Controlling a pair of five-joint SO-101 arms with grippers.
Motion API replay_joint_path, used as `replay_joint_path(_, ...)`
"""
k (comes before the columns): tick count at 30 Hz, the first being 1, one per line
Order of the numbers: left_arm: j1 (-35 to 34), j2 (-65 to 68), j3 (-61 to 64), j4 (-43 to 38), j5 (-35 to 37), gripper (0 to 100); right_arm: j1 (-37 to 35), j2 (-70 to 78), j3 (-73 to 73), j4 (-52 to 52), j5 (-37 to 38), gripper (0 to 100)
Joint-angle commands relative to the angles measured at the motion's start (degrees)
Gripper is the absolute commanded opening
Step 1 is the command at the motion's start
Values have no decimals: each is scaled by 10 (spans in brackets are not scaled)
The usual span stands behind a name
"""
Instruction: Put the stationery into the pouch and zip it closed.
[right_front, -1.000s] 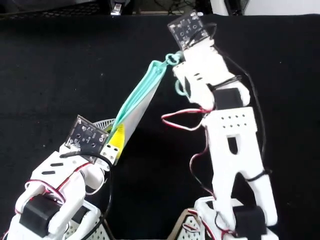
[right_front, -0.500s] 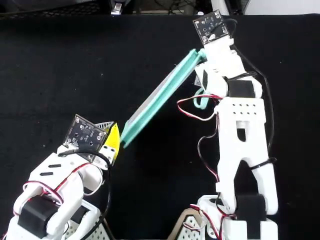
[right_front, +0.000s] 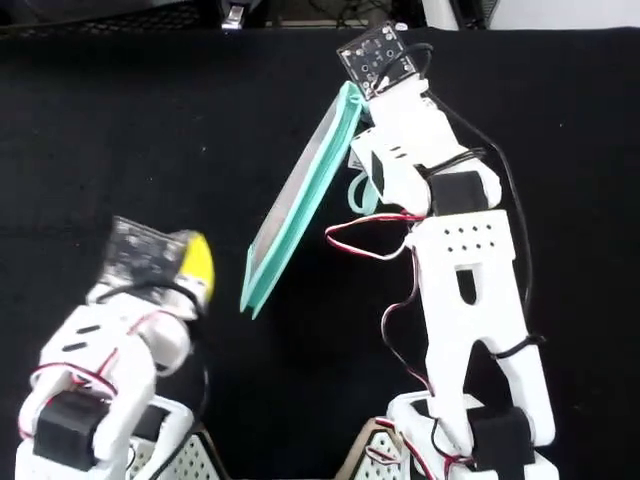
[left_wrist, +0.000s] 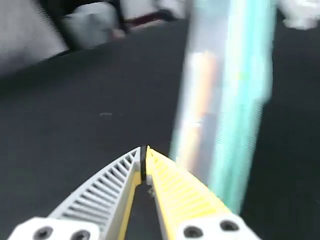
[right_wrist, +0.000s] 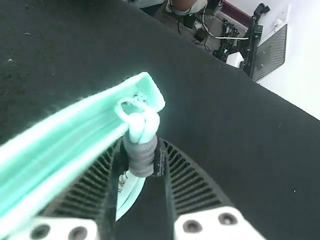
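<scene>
The teal-edged pouch (right_front: 300, 200) hangs slanted over the black table, its upper end at my right gripper (right_front: 360, 100). In the right wrist view that gripper (right_wrist: 142, 147) is shut on the grey zipper pull (right_wrist: 140, 152) at the corner of the pouch (right_wrist: 70, 137), whose zip looks drawn closed. My left gripper (right_front: 195, 268) sits to the left of the pouch's lower end, apart from it. Its grey and yellow fingers meet at the tips (left_wrist: 145, 151) with nothing between them. The pouch (left_wrist: 225, 100) is blurred beyond, with orange and dark shapes showing through its clear side.
A black cloth (right_front: 120, 130) covers the table, with open room at the left and far right. Red and black cables (right_front: 365, 245) loop beside the right arm. Room clutter and equipment (right_wrist: 245, 35) lie past the table's far edge.
My left gripper has let go of the pouch's lower end and drawn back to the left. The right arm swung right, then back left, and the pouch now hangs from it alone.
</scene>
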Motion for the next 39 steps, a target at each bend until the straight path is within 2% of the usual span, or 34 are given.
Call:
replay_joint_path(1, -122, 0, 7, -48, -4, 37, -16, 5, 2, -13, 2, 15)
replay_joint_path(3, -147, 5, 23, -70, -4, 38, -16, 34, 2, -25, 2, 15)
replay_joint_path(8, -138, 5, 67, -105, -6, 40, -16, 139, 2, -59, 2, 15)
replay_joint_path(13, -138, 5, 68, -105, -7, 40, -11, 210, 0, -98, 1, 16)
replay_joint_path(16, -139, 5, 69, -98, -31, 40, -6, 240, -34, -99, -28, 80)
replay_joint_path(20, -139, 5, 65, -77, -38, 40, 3, 280, -96, -70, -67, 194)
replay_joint_path(28, -139, 5, 71, -76, -38, 40, 51, 303, -152, 48, -70, 194)
replay_joint_path(34, -138, -1, 65, -35, -40, 40, 66, 176, -69, 77, -70, 194)
replay_joint_path(39, -143, -1, 94, -18, -55, 40, 13, -96, 123, 62, -70, 194)
